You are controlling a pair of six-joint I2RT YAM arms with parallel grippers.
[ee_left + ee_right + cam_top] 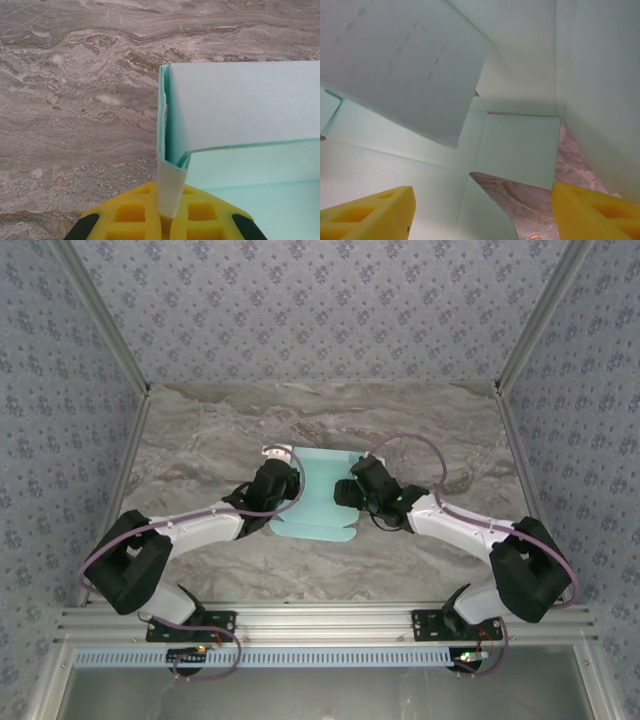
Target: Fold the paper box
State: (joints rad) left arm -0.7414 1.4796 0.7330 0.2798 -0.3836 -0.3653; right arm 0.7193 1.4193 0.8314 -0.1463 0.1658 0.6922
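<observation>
The paper box [318,502] is pale turquoise card, lying mid-table between both arms with some panels raised. My left gripper [288,476] is at its left edge. In the left wrist view the yellow fingers [135,215] are shut on a folded corner of the paper box [240,100], where an upright wall meets the floor panel. My right gripper [345,492] is at the box's right side. In the right wrist view it [482,215] stands open above the flat flaps of the paper box [520,150], its yellow fingers [370,215] wide apart and holding nothing.
The marble tabletop [200,440] stretches round the box on all sides. A tiny white patch shows just beyond my left gripper. Patterned walls close off the left, right and back, and a metal rail [320,620] runs along the near edge.
</observation>
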